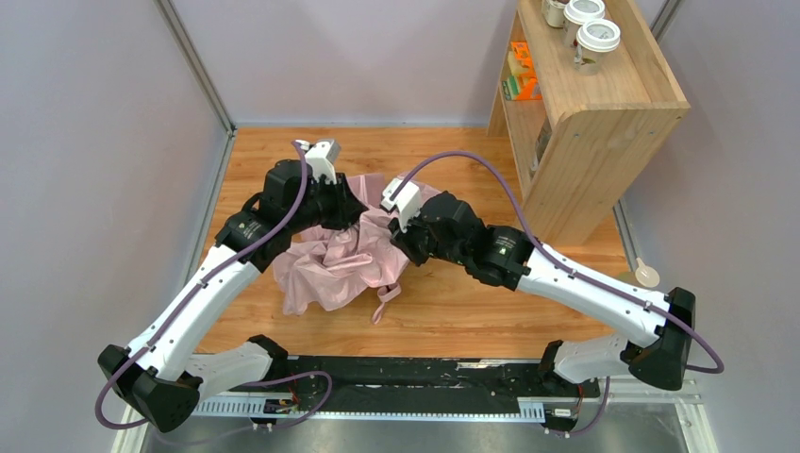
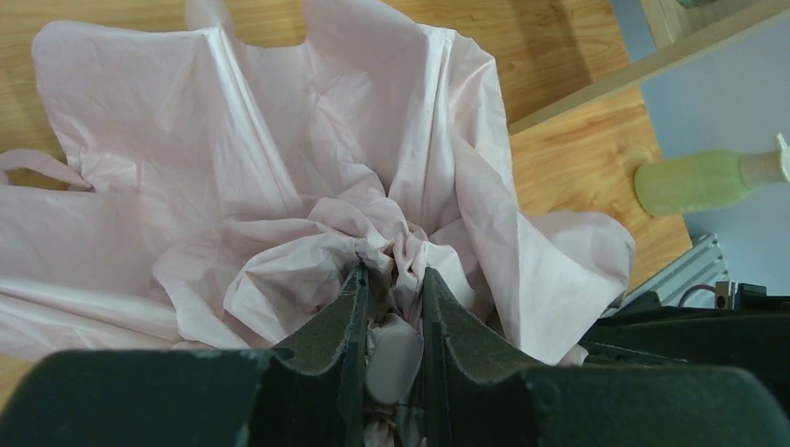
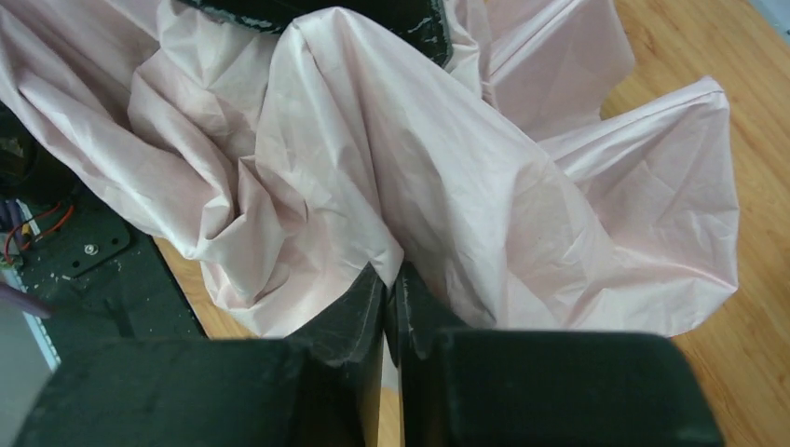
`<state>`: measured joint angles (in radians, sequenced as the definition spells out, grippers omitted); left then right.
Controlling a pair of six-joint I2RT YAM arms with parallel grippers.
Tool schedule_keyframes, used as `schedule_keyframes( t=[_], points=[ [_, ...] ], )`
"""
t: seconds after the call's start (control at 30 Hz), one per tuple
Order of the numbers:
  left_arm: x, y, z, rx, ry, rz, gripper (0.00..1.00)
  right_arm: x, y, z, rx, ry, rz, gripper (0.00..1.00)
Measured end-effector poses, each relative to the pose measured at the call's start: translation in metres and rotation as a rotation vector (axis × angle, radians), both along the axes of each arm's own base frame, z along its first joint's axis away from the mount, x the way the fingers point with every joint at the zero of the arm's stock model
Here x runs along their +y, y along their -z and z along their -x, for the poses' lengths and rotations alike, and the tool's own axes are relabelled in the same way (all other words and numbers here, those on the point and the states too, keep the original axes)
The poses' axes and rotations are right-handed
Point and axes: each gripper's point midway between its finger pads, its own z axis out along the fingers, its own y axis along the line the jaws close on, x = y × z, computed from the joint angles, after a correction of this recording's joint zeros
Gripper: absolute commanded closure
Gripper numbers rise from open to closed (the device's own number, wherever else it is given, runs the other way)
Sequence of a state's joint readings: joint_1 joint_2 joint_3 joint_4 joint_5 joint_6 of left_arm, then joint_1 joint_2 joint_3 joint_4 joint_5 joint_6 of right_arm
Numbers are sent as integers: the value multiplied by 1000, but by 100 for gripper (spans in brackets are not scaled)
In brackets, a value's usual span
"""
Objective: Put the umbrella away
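Umbrella (image 1: 330, 269) folds half-hide a pale part left jaws pinch; right jaws pinch fabric.

We record a wooden table surface (image 1: 453, 311) of warm orange-brown grain, evenly lit with no hard shadows. Plain pale lavender-grey walls (image 1: 85, 142) enclose it on the left, rear and right, joined by slim metal corner posts (image 1: 193, 61). A light wooden shelf unit (image 1: 604, 123) stands at the far right corner. On its top sit lidded paper cups (image 1: 597, 38), and orange and green items (image 1: 519, 75) occupy an inner shelf. A metal rail (image 1: 415, 408) runs along the near edge.
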<state>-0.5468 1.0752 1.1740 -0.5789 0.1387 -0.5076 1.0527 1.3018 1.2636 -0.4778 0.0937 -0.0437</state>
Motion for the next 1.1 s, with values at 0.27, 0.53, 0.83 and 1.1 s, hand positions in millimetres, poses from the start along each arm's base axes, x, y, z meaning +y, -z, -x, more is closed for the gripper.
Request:
schedule_keyframes(
  t=[0.27,0.53,0.83,1.1],
  points=[
    [5,3,-14,-9,-42,-12,100,23,-6,56,186,-231,-95,100],
    [-32,-1,-11,74,140,157,100,57,-17,93,366,-523,-236,100],
    [-48,-4,0,68,283,283,100,72,22,63,479,-551,-212,77],
    [-44,6,-2,42,275,228,100,39,-7,86,466,-478,-216,36]
  ],
)
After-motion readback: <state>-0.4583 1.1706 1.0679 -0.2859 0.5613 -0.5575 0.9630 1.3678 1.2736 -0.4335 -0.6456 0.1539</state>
